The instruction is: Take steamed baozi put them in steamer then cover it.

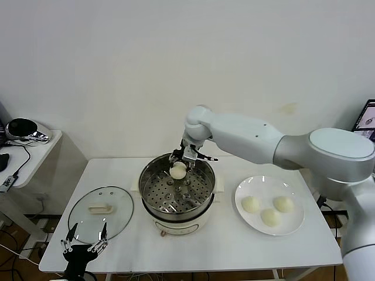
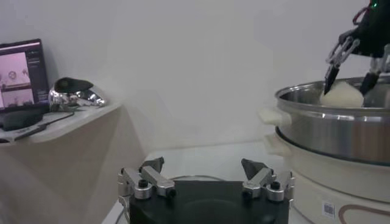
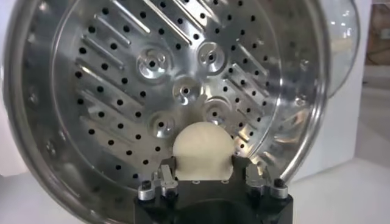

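- Right gripper: jaws clamped on one bun, over the steamer tray.
- Left gripper: jaws apart, beside the lid.

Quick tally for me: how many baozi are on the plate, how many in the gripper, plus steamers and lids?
Baozi on the plate: 3
Baozi in the right gripper: 1
Steamer: 1
Glass lid: 1
Total: 6

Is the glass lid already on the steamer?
No, the cover lies flat on the table left of the open steamer.
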You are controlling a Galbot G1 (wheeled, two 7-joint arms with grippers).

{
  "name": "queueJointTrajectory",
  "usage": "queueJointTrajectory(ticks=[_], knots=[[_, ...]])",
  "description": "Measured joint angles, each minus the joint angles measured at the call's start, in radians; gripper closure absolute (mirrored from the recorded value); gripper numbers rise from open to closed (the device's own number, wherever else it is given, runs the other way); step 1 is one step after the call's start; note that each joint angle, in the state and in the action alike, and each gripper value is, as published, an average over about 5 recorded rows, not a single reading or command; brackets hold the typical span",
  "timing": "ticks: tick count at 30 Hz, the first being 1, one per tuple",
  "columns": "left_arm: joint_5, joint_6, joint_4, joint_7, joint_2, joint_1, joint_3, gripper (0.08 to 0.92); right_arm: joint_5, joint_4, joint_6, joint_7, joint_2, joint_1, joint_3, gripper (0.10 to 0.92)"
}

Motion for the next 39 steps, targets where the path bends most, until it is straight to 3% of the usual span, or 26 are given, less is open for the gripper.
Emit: queueJointTrajectory(ticks=[10,15,19,27,33,39], knots=[[0.000,-0.001,-0.001,-0.002,-0.005,-0.001,-0.003,0.177,-0.054,-0.037,0.034,0.034,0.021,-0.011,0.002,0.234],[0.002,0.000,-0.007,-0.002,-0.008,0.002,-0.003,0.177,0.018,0.011,-0.015,0.010,-0.003,0.032,-0.009,0.204],[0.003,0.006,-0.016,0.001,-0.007,0.003,-0.001,0.177,0.151,0.123,-0.144,-0.038,-0.064,0.112,-0.036,0.203],[0.014,0.011,-0.035,0.005,0.000,0.002,0.013,0.177,0.377,0.409,-0.549,-0.108,-0.288,0.281,-0.120,0.203],[0.026,0.010,-0.045,0.006,0.000,0.005,0.027,0.177,0.440,0.584,-0.773,-0.127,-0.502,0.333,-0.175,0.203],[0.032,0.005,-0.058,0.005,0.000,0.018,0.027,0.177,0.438,0.679,-0.889,-0.138,-0.696,0.313,-0.185,0.203]])
